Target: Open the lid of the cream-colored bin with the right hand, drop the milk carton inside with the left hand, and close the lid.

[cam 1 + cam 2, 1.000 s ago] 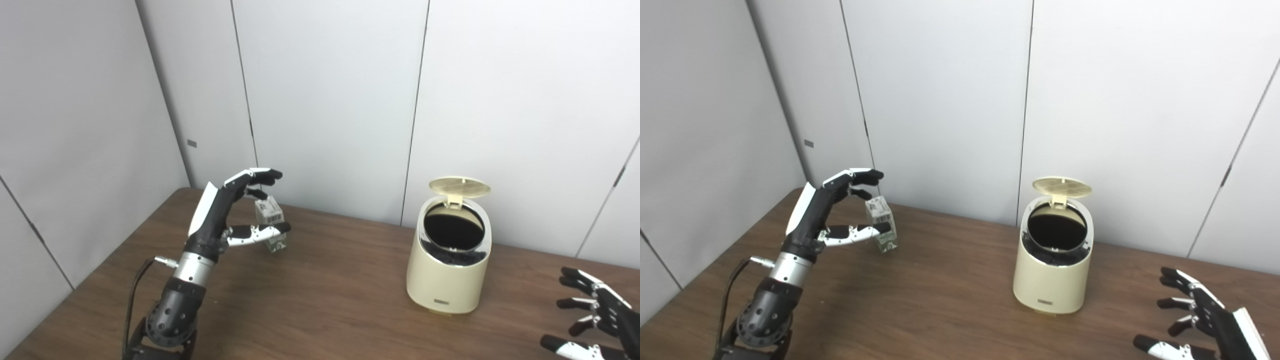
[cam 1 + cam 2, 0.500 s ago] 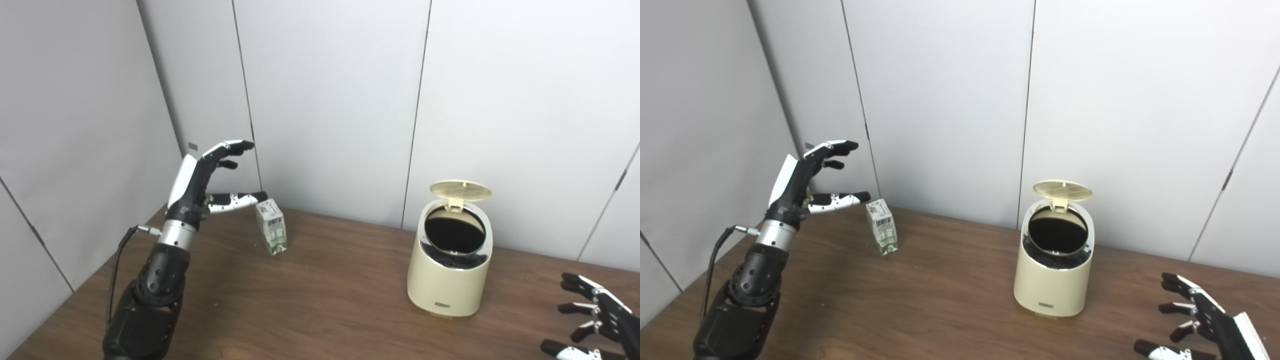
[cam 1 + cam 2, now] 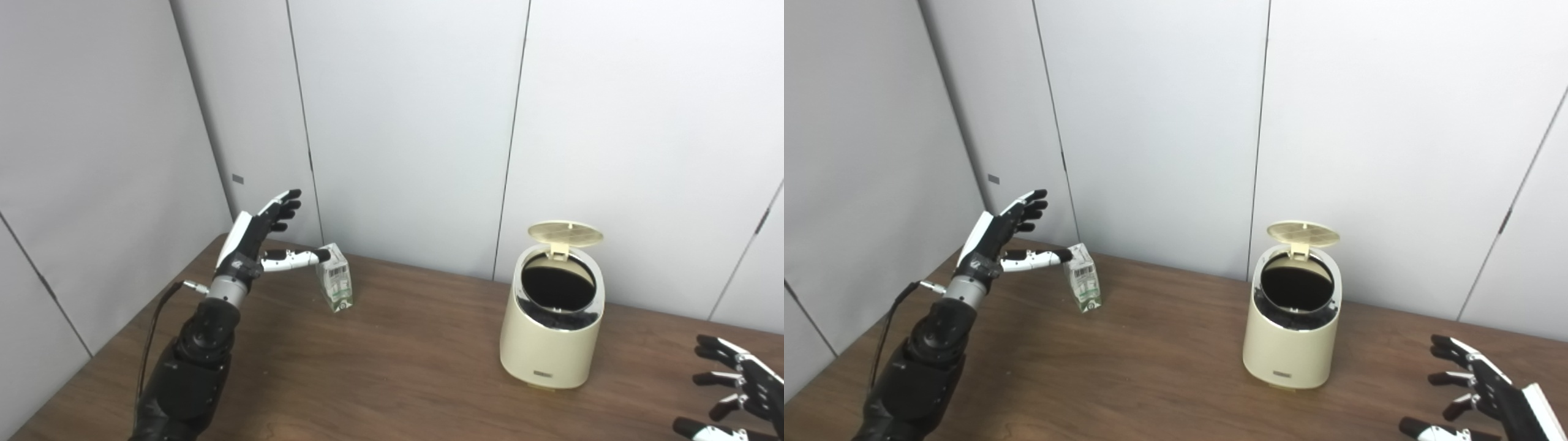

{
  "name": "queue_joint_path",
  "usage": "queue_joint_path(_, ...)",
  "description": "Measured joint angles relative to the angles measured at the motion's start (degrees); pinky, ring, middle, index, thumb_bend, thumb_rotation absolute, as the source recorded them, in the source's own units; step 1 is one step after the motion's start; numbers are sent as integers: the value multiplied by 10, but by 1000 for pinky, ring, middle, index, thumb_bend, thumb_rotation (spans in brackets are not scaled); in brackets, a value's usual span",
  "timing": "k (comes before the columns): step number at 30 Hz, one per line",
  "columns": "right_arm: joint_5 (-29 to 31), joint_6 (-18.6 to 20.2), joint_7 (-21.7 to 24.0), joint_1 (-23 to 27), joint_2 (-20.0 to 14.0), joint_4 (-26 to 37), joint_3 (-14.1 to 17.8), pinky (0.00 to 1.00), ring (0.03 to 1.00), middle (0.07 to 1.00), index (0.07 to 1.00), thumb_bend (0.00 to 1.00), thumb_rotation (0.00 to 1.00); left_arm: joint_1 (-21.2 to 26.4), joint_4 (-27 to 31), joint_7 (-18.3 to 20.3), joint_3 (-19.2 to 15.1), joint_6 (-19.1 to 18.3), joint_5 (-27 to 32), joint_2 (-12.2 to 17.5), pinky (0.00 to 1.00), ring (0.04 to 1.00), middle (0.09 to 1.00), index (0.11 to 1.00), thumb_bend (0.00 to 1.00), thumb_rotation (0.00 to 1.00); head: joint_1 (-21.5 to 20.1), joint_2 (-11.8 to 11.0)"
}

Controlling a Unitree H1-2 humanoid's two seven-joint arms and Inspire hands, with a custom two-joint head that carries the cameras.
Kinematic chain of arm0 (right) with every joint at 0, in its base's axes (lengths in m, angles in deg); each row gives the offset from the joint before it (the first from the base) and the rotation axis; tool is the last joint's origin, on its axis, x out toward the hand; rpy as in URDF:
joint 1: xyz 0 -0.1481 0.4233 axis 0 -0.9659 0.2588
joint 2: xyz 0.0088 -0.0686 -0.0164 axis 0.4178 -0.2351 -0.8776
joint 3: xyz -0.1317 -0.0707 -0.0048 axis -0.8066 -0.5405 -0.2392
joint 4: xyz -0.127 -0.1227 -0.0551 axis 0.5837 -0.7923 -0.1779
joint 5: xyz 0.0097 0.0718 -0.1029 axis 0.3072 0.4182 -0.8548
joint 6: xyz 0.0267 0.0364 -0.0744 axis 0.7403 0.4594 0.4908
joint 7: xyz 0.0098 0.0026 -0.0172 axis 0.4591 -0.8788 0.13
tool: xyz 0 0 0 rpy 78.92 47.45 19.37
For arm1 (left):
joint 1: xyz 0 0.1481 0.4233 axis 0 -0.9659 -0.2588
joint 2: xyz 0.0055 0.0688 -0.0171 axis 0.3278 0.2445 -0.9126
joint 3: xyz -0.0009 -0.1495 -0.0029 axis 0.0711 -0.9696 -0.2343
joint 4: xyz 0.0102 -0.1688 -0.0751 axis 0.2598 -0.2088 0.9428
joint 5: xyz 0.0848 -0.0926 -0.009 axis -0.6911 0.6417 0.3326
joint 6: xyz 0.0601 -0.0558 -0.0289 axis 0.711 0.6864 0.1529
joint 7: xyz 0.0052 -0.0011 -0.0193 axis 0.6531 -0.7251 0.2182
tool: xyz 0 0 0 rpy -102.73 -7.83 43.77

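The cream-colored bin (image 3: 551, 334) stands on the brown table (image 3: 398, 367) right of centre, its round lid (image 3: 565, 233) flipped up at the back and the dark inside showing. The small milk carton (image 3: 334, 277) stands at the far left of the table, leaning a little. My left hand (image 3: 263, 236) is open just left of the carton, fingers spread upward, its thumb tip reaching the carton's top edge. My right hand (image 3: 1482, 395) is open low at the right edge, well apart from the bin.
Grey wall panels (image 3: 398, 122) close off the back and left of the table. A black cable (image 3: 153, 331) runs along my left forearm. Bare tabletop lies between the carton and the bin.
A second ago my left hand was open at the carton; it then rose away to the left and has now come back down beside it, open. The carton stays on the table. The right hand sank slightly.
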Motion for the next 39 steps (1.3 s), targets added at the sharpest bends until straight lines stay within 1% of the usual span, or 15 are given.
queue_joint_path(2, 0, 0, 0, 0, 0, 0, 0, 384, 682, 812, 805, 1000, 447, 3, -19, -1, 7, 6, 0, -2, 855, 888, 896, 938, 978, 281, 0, 1)
queue_joint_path(5, 0, 0, 0, 0, 0, 0, 1, 370, 658, 800, 795, 1000, 480, 4, -37, -1, 15, 9, 1, -5, 867, 885, 892, 937, 999, 298, -3, 1)
queue_joint_path(8, 6, 0, 0, 0, -1, 0, 4, 363, 643, 793, 792, 1000, 485, 5, -54, -1, 19, 16, 2, -5, 880, 883, 890, 935, 981, 299, -2, 2)
queue_joint_path(11, 8, 0, 0, 0, -3, -1, 4, 359, 636, 788, 789, 1000, 484, 5, -63, -1, 22, 17, 3, -6, 861, 876, 889, 932, 983, 302, -1, 2)
queue_joint_path(14, 8, 0, 0, 0, -6, -1, 4, 355, 632, 783, 782, 1000, 484, 6, -81, -1, 22, 30, 5, -6, 835, 874, 888, 932, 982, 300, -1, 2)
queue_joint_path(17, 8, 0, 0, 0, -10, -1, 4, 354, 628, 783, 779, 1000, 481, 6, -98, -4, 29, 39, 1, -6, 818, 871, 886, 931, 976, 324, -1, 4)
queue_joint_path(19, 8, 0, 0, 0, -12, -1, 4, 353, 625, 781, 779, 1000, 477, 6, -106, -14, 35, 39, -5, -6, 806, 865, 885, 930, 972, 341, -1, 4)
queue_joint_path(24, 8, 1, 0, -2, -13, 2, 4, 353, 622, 781, 779, 1000, 496, 6, -113, -25, 39, 40, -14, -8, 802, 858, 882, 926, 988, 339, -2, 4)
queue_joint_path(27, 9, 1, 1, -4, -13, 5, 4, 351, 621, 781, 777, 1000, 501, 6, -114, -32, 39, 39, -15, -14, 776, 846, 875, 921, 977, 314, -4, 5)
queue_joint_path(30, 9, 1, 2, -4, -14, 5, 4, 347, 616, 775, 770, 1000, 500, 6, -118, -41, 41, 39, -16, -23, 760, 824, 861, 910, 960, 305, -5, 6)
queue_joint_path(33, 9, 2, 2, -6, -15, 7, 4, 347, 615, 774, 769, 1000, 503, 8, -137, -51, 49, 39, -25, -29, 744, 802, 828, 884, 948, 300, -7, 6)
queue_joint_path(36, 9, 3, 3, -8, -15, 9, 4, 349, 614, 775, 767, 1000, 506, 12, -144, -71, 53, 39, -34, -36, 736, 792, 811, 867, 927, 285, -8, 7)
queue_joint_path(39, 9, 3, 4, -13, -15, 15, 4, 356, 624, 785, 776, 1000, 479, 19, -156, -96, 54, 40, -42, -40, 738, 780, 789, 838, 922, 281, -10, 8)
